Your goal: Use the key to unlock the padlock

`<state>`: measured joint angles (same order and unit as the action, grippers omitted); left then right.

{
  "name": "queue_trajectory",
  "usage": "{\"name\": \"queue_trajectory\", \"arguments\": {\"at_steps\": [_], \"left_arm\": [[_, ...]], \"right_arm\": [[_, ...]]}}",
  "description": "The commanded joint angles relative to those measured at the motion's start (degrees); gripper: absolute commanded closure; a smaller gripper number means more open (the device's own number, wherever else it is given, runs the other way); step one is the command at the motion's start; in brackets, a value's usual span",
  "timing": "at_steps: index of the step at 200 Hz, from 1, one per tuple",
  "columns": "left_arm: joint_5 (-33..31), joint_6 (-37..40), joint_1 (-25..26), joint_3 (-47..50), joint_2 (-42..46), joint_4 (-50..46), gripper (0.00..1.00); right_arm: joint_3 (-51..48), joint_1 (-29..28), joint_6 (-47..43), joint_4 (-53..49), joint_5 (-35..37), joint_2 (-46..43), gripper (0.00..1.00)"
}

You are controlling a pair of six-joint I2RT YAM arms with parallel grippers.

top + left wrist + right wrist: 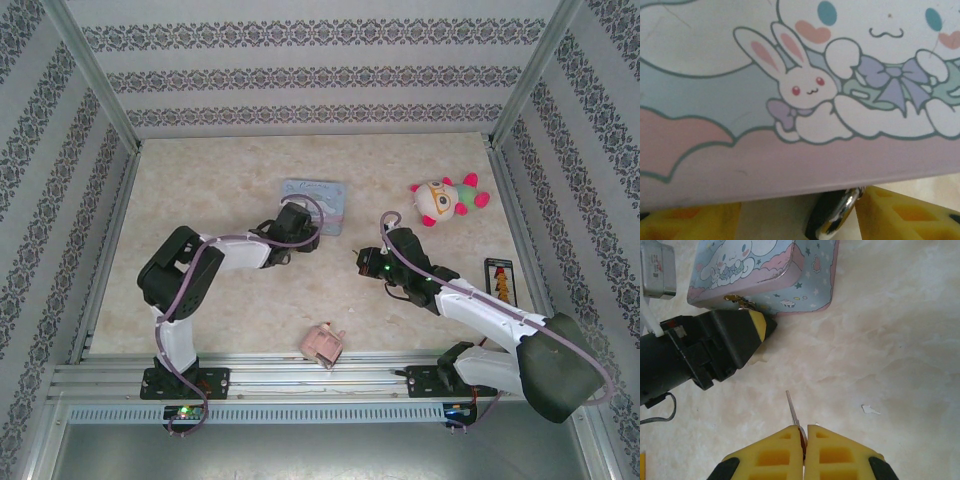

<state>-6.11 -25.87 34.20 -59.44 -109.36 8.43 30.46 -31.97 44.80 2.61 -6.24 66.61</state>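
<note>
right jaws are pinching the thin silvery metal key (792, 410); left jaws are standing spread around the tiny black silver-shackled padlock (832, 217) at the edge of the pastel cartoon tin (790, 150), which is looking light and slick, likely needing a flat-body grip.

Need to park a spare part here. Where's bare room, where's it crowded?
Bare table lies between the left wall and the blue tin; another patch sits between tin and plush toy. Open too: mid-table, beyond the pink block. Crowded: the tin's near edge, where the left claw brackets the padlock, the right claw pinching the key nearby.
</note>
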Motion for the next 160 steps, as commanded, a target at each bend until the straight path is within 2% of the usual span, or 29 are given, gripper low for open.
{"name": "queue_trajectory", "arguments": {"at_steps": [1,81,160], "left_arm": [[-2.24,2.09,0.96,-3.04,-2.06,1.55,0.35],[-6.44,3.55,1.43,-6.18,-4.57,0.23,0.33],[-6.39,5.50,1.71,-7.86,-6.87,0.67,0.44]], "right_arm": [[0.89,0.82,-0.15,1.26,0.49,0.88,1.00],[3.02,1.51,-0.36,1.94,-1.93,3.91,1.00],[3.47,1.73,-0.07,2.84,-2.83,4.87,1.00]]}}
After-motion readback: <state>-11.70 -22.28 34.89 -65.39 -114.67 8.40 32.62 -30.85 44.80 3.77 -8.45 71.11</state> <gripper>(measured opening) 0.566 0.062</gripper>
